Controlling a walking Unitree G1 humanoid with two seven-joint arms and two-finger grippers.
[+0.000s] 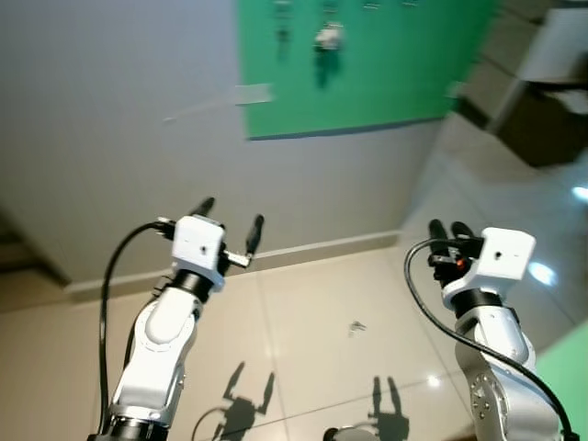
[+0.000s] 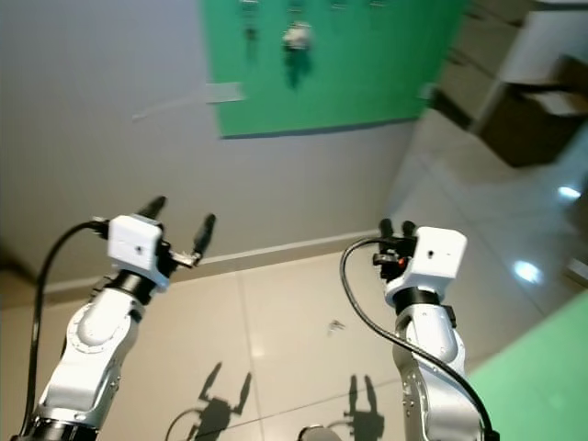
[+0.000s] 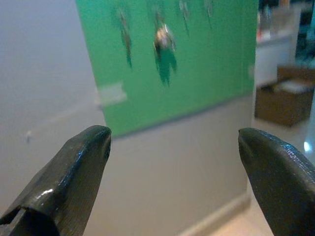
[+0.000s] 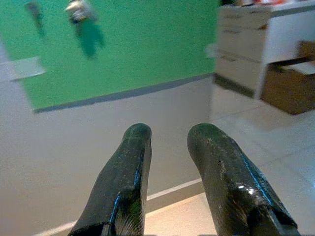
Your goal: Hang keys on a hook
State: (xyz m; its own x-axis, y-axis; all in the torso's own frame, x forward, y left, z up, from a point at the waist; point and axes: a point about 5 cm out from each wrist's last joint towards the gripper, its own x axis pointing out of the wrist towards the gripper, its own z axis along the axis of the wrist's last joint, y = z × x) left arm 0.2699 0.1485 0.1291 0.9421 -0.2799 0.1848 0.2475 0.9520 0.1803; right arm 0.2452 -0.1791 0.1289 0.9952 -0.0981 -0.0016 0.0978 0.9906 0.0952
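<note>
Ahead, a flat green board (image 1: 367,64) hangs on the grey wall (image 1: 119,138), far from the robot and towards the right of the scene, and near its top edge a small pale bunch of keys (image 1: 328,37) dangles from one of a row of small hooks, casting a dark shadow on the green below it; a thinner dark item (image 1: 282,32) hangs just to its left, too blurred to name. A pale rectangular label (image 1: 254,94) sits on the wall at the board's left edge. Both silver arms are raised in front of the wall, well apart from the board. The left pincer (image 1: 230,220) stands wide, its two long black fingers (image 3: 78,172) spread far apart with nothing between them, and its wrist view looks straight at the board and the hanging keys. The right pincer (image 1: 450,230) is narrow, its black fingers (image 4: 123,182) close together with only a slim gap, and it holds nothing. Below the arms lies a glossy beige tiled floor (image 1: 312,312) carrying the shadows of both pincers, and a small dark object (image 1: 356,327) rests on a tile between them, too small to identify. At the far right stand a white cabinet (image 4: 256,34) and a brown cardboard box (image 4: 290,88).
</note>
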